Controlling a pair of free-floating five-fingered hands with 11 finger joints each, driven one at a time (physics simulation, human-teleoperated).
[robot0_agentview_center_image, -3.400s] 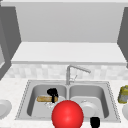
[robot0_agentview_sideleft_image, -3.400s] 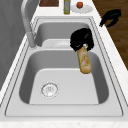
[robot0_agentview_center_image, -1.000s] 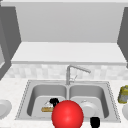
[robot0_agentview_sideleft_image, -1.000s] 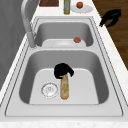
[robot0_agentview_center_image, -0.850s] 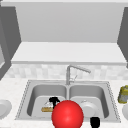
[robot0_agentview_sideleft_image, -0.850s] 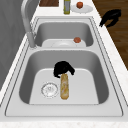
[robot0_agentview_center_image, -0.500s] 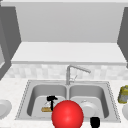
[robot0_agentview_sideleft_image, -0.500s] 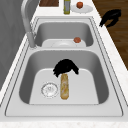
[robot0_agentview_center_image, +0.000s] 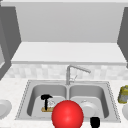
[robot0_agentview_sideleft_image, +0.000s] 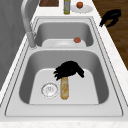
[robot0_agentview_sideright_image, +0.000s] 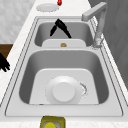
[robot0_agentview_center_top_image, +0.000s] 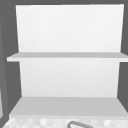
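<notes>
While the left hand hovers, fingers relaxed, the baguette (apparently flat) points left-to-right.

Black left hand, tan bread loaf, grey sink, red ball, white plate

bread roll on left sink basin floor
</notes>
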